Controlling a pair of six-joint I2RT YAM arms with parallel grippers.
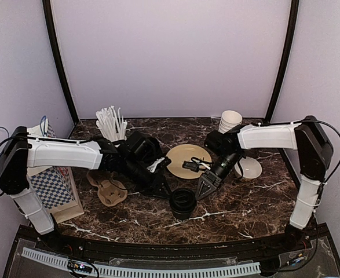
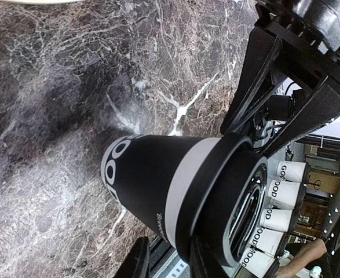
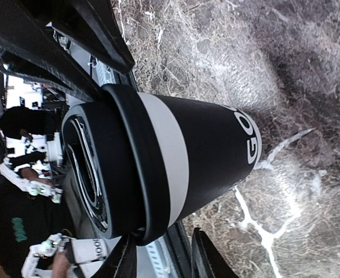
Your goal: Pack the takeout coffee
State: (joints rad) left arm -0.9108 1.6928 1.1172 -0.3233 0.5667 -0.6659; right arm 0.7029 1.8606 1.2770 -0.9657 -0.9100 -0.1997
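One black takeout coffee cup (image 1: 182, 203) with white "GOOD" lettering and a black lid stands upright on the marble table (image 1: 245, 202), front centre. My left gripper (image 1: 161, 189) is low just left of it and my right gripper (image 1: 207, 186) just right of it. Both point at the cup. In the left wrist view the cup (image 2: 158, 185) fills the frame past my open left gripper (image 2: 172, 263). In the right wrist view the cup (image 3: 204, 150) sits past my open right gripper (image 3: 164, 260). Neither gripper is shut on it.
A brown cardboard cup carrier (image 1: 109, 190) lies left of the cup. A checkered paper bag (image 1: 52, 185) stands far left. A white cup of straws (image 1: 112, 124), a tan plate (image 1: 187, 155), a white bowl (image 1: 249, 168) and stacked white cups (image 1: 230, 121) sit behind.
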